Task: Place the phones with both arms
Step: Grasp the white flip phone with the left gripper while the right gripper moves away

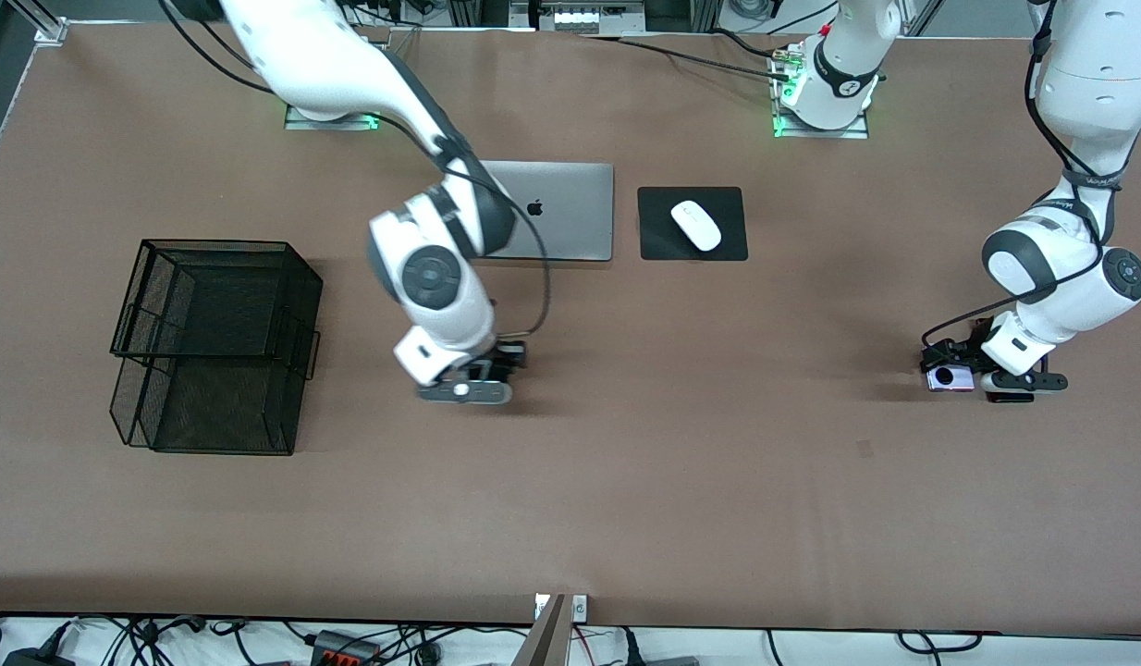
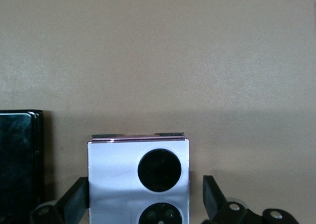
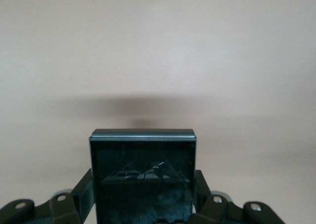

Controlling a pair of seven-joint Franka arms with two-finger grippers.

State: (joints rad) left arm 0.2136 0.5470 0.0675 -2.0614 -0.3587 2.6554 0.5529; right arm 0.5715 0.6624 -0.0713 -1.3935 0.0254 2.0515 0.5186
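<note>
A broad brown table [image 1: 626, 481] filled the scene, with the two arm bases mounted along its edge farthest from the front camera. A black wire basket [image 1: 214, 344] was set toward the right arm's end of the table. A closed silver laptop [image 1: 570, 211] lay near the middle, and beside it, toward the left arm's end, a black mouse pad [image 1: 658, 242] carried a white mouse [image 1: 696, 225]. The right gripper [image 1: 473, 375] was raised above the table nearer the front camera than the laptop, and its fingers [image 3: 85, 193] were seen clamped against both sides of a small black flip phone [image 3: 142, 177]. The left gripper [image 1: 982, 375] was held low at the left arm's end of the table, its fingers [image 2: 75, 200] spread wide on either side of a lavender phone [image 2: 138, 177] without touching it. A longer black phone [image 2: 19, 165] lay just beside the lavender one, apart from it.
</note>
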